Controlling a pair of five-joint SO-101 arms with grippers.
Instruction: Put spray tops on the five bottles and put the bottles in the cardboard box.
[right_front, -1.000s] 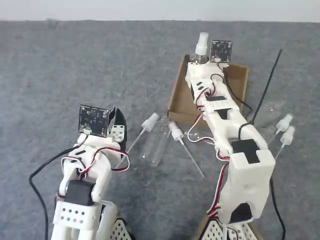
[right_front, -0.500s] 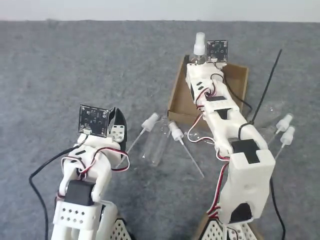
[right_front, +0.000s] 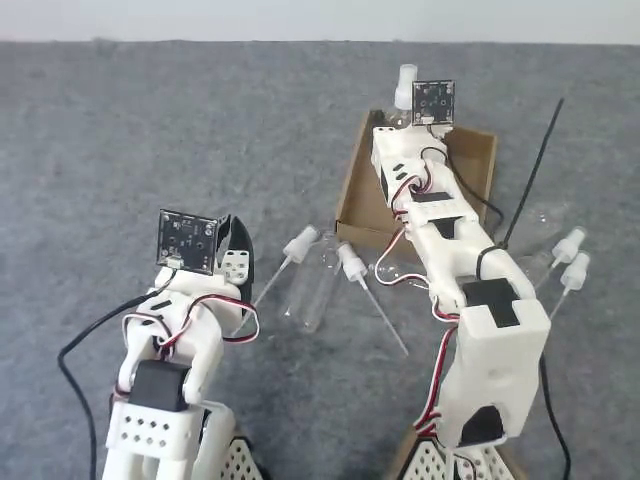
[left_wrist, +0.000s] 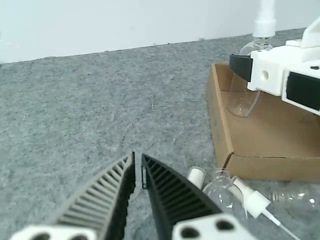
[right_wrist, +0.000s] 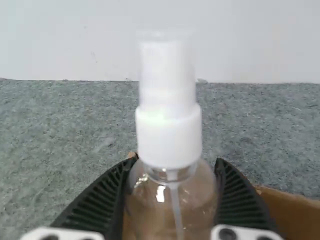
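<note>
**Capped bottle at the box, loose parts waiting on the bench**

Nearest, the left arm's end effector (left_wrist: 138, 157) hangs over the grey felt-covered bench (right_front: 150, 120). Its ribbed black jaws are pressed almost together with nothing between them.

Just beyond it lies a clear plastic bottle without a top (right_front: 310, 290), on its side. A white spray top with a thin dip tube (right_front: 300, 243) lies on one side of it and a second one (right_front: 352, 262) on the other. Two more white spray tops (right_front: 572, 255) lie close together on the far side of the right arm.

Farther off stands the shallow brown cardboard box (right_front: 360, 190). At its far end, the right arm's end effector (right_wrist: 175, 162) is opening around an upright clear bottle (right_wrist: 167, 200) fitted with a white spray top (right_wrist: 168, 135). The bottle is at the box; whether its base touches the floor I cannot tell.

The bottle looks light, thin-walled and smooth, so it probably slips easily and may dent under a hard squeeze. The round body just under the shoulder, where the jaws sit now, seems the safest hold. The pump head could depress or tilt if gripped, and the dip tubes look easily bent.
</note>
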